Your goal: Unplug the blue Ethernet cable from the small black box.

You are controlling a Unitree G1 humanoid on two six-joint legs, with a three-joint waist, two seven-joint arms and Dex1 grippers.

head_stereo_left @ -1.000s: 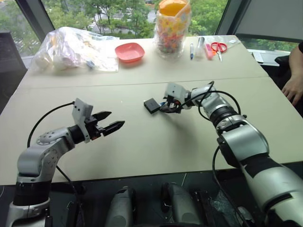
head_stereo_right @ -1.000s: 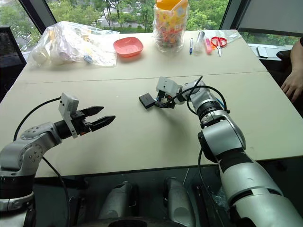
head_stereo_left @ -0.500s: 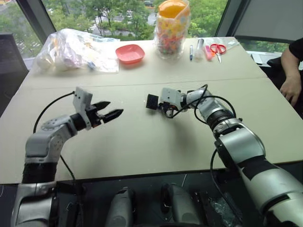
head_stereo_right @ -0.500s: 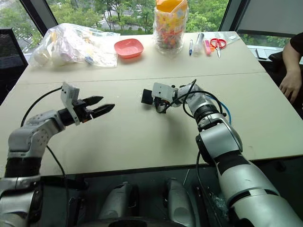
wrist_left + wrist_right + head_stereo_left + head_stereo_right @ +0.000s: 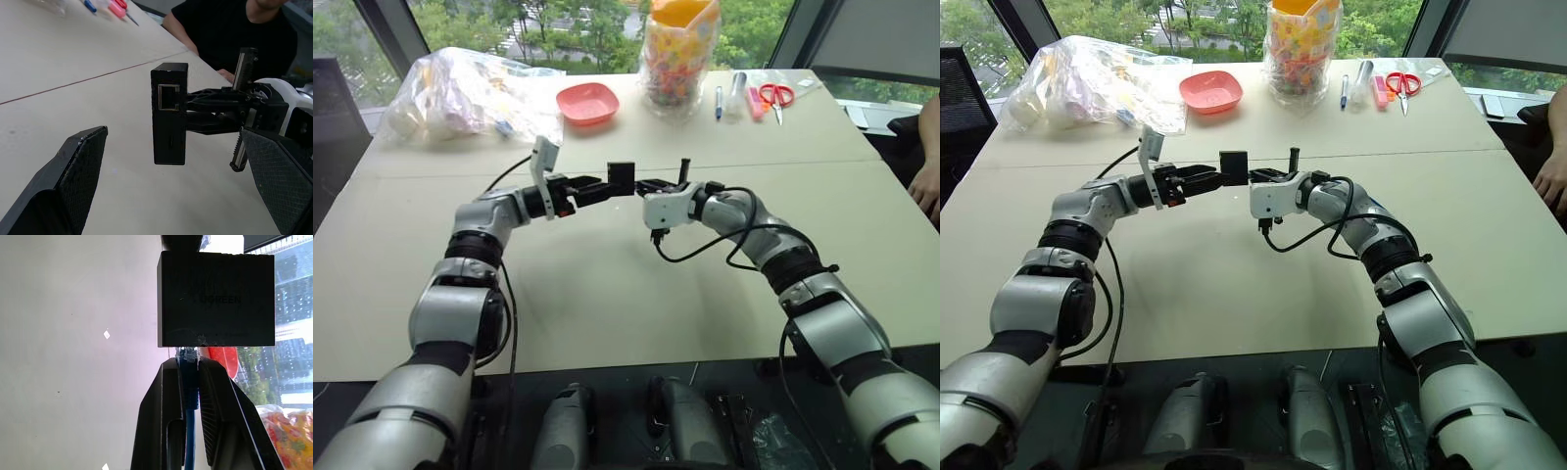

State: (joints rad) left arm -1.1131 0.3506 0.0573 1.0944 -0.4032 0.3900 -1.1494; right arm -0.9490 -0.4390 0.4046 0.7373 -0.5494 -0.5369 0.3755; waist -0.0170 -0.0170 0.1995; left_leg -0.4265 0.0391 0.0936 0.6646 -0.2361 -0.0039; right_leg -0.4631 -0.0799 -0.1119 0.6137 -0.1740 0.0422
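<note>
Right tool [image 5: 188, 382] clamped on cable [image 5: 190, 396] at the plug, box [image 5: 622, 178] raised above worktop [image 5: 607, 294]. Left tool [image 5: 181, 171] spread wide beside box, not touching.

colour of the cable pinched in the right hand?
Bright blue: the Ethernet cable runs between the right hand's fingers into the black box. Clearest in the right wrist view.

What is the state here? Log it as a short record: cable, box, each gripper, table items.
cable: blue Ethernet cable plugged into the small black box
box: held above the table, empty port facing the left gripper
right gripper: jaws shut on the cable at its plug
left gripper: jaws open, box between them, apart
table items: pink bowl, candy jar, red scissors, plastic bag
</note>
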